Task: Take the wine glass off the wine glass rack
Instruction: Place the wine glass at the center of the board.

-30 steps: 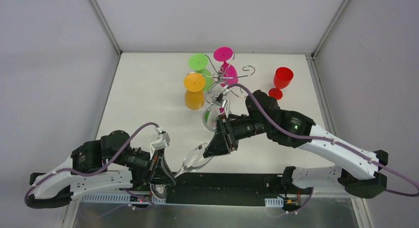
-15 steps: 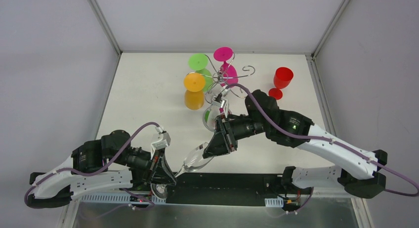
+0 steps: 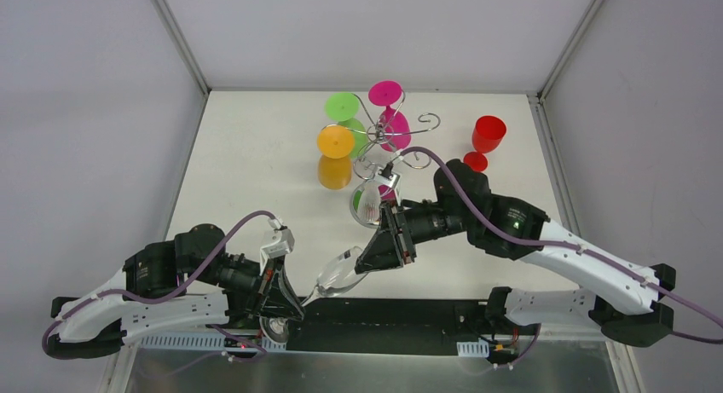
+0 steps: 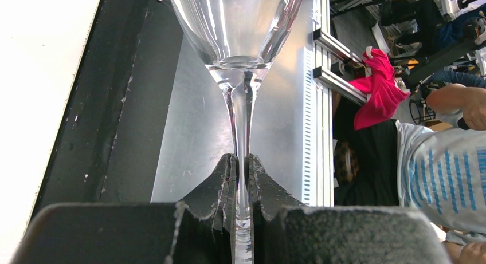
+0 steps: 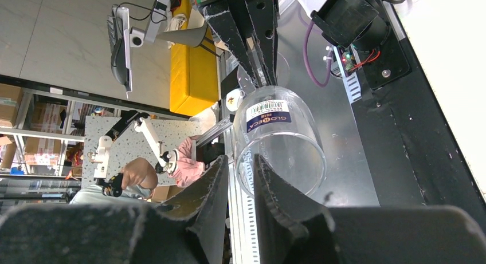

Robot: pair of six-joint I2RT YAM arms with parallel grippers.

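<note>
so left gripper (image 4: 240, 162) is clamped on the stem of the clear wine glass (image 4: 240, 29), which tilts at the near edge of the table (image 3: 256, 154). right gripper (image 5: 240, 161) sits nearly closed at its rim, can't tell if pinching. wine glass rack (image 3: 388, 137) stands behind, apart.

The left arm lies low along the near edge, its gripper (image 4: 240, 168) pinched tight on the stem of the clear wine glass (image 4: 240, 29). The right arm reaches inward with its wrist angled down. Its gripper (image 5: 240, 165) straddles the glass's rim with only a narrow gap between the fingers, and whether they press on it is unclear.
</note>
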